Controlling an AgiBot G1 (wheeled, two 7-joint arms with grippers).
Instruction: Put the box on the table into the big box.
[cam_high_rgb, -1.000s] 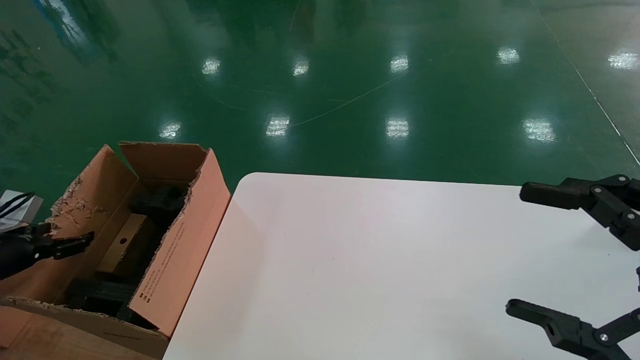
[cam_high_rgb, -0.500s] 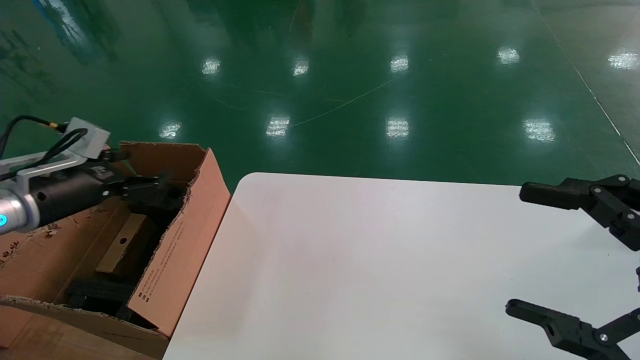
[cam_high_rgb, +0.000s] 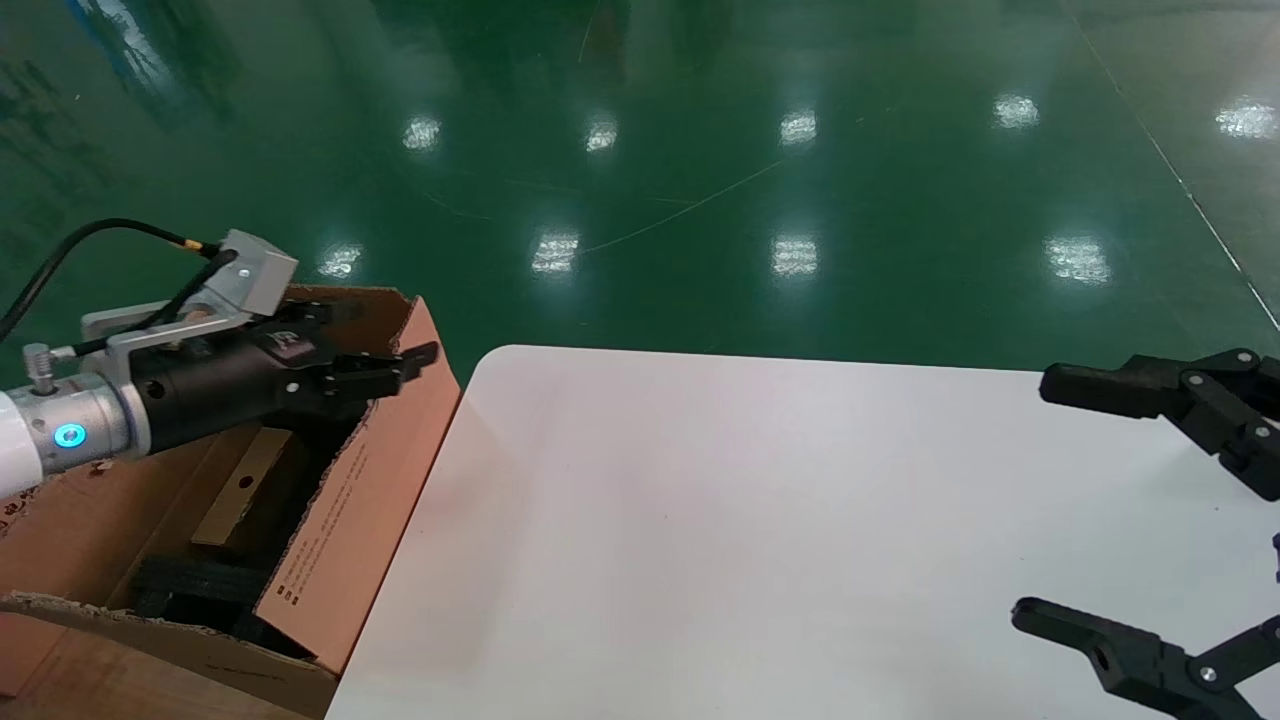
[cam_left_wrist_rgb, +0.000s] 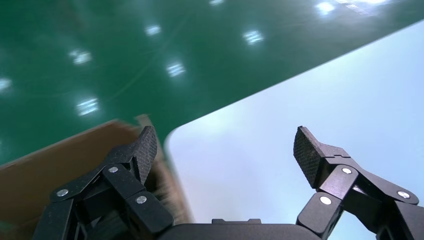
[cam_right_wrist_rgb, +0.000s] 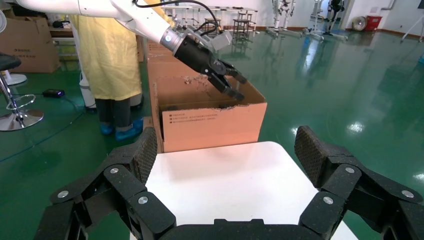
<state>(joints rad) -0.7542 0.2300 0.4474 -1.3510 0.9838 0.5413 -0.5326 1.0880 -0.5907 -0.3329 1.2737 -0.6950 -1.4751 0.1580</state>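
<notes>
The right gripper (cam_high_rgb: 1150, 520) sits parked at the near right of the white bench (cam_high_rgb: 760, 540), its jaws spread wide and holding nothing, probably kept there so the other arm has the work to itself. The bench top itself carries nothing that the head view shows. Just off the bench's left edge stands the big box (cam_high_rgb: 350, 530), its flaps raised and its printed flap leaning against the rounded corner, which puts its mouth within easy reach of the left arm. Down inside it, tilted against black foam (cam_high_rgb: 200, 585), lies the small flat cardboard box (cam_high_rgb: 240, 485) with its round hole showing, so by these pictures the placing looks done. Above the carton's far flap hangs the left gripper (cam_high_rgb: 385, 365), its fingers parted with nothing between them, pointing toward the bench; this pose reads as a release followed by clearing the carton. The left wrist view confirms those jaws are wide apart and empty, which the head view shows only sidelong, but it sees only part of the carton's inside. The right wrist view alone shows, beyond the carton, a person in a yellow coat (cam_right_wrist_rgb: 112, 55) and further cartons behind.
</notes>
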